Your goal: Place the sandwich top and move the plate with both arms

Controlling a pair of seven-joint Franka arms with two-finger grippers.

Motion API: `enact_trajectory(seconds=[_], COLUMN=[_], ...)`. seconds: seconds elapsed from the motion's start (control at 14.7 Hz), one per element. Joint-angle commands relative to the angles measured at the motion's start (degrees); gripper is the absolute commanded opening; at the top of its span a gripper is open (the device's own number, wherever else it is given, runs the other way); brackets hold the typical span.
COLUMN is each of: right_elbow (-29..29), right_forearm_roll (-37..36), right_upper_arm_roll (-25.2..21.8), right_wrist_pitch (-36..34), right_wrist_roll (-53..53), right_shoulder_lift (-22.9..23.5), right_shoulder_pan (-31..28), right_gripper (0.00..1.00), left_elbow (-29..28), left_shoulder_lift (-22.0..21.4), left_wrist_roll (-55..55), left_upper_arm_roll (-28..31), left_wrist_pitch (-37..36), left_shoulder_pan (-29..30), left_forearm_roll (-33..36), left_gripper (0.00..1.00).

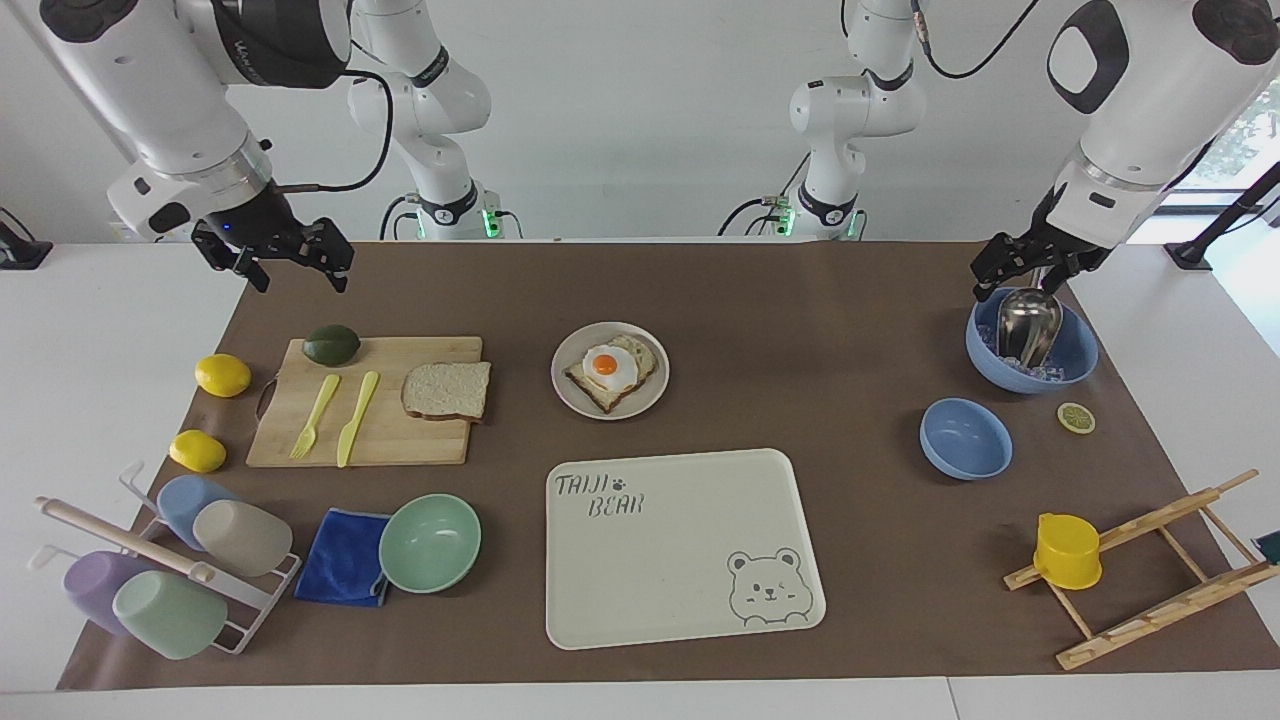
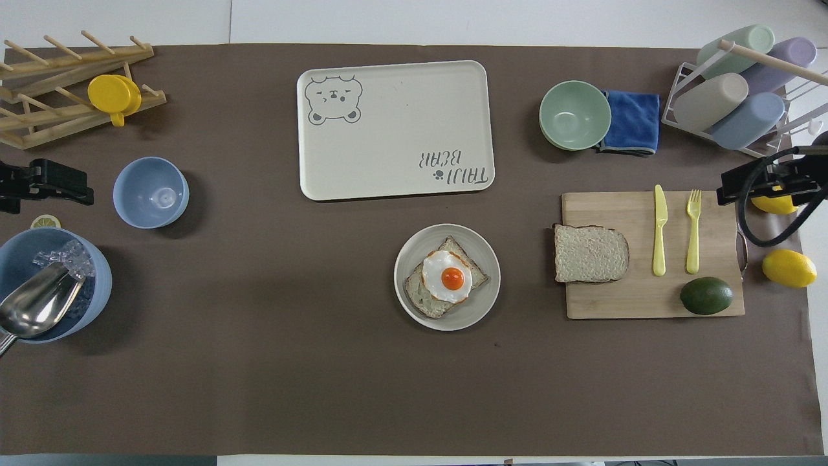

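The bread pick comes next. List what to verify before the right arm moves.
1. The sandwich top lies flat and uncovered on the cutting board: ok.
2. The knife lies apart from the bread: ok.
3. The egg toast sits on the plate: ok.
4. The right gripper is open, raised over the table edge by the board: ok.
5. The left gripper is over the ice bowl; free of the scoop: ok.
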Motion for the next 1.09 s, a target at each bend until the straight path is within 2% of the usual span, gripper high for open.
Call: enact_trajectory(seconds=[0.0, 0.61, 0.75, 0.89, 1.02], right_elbow=[-0.30, -1.79, -2.06, -2.06, -2.06], right_forearm_roll=[-0.57, 0.13, -3.97, -9.78, -14.35], right_upper_arm_roll=[0.68, 0.94, 4.36, 8.91, 10.43], right_wrist_pitch=[-0.03, -1.17, -1.17, -0.91, -0.47], right_wrist_roll=[-1.39, -1.83, 0.00, 8.05, 15.45], right_shoulder_lift=[-0.20, -1.34, -0.03, 3.04, 6.11], right_shoulder_pan=[-0.81, -0.63, -0.11, 1.38, 5.93], right_gripper=[1.00, 1.00, 1.00, 1.00, 1.00], left_elbow=[-0.76, -0.76, -0.76, -0.76, -0.76], left_shoulder_lift=[-0.89, -0.89, -0.89, -0.89, -0.89], left_wrist_roll=[0.02, 0.02, 0.02, 0.02, 0.02], left_upper_arm_roll=[-0.08, -0.08, -0.08, -0.08, -0.08], left_wrist_pitch=[0.21, 0.21, 0.21, 0.21, 0.21], left_shoulder_pan=[0.30, 0.30, 0.30, 0.30, 0.30], left_forearm_roll=[-0.62, -0.62, -0.62, -0.62, -0.62], left_gripper=[1.00, 1.00, 1.00, 1.00, 1.00])
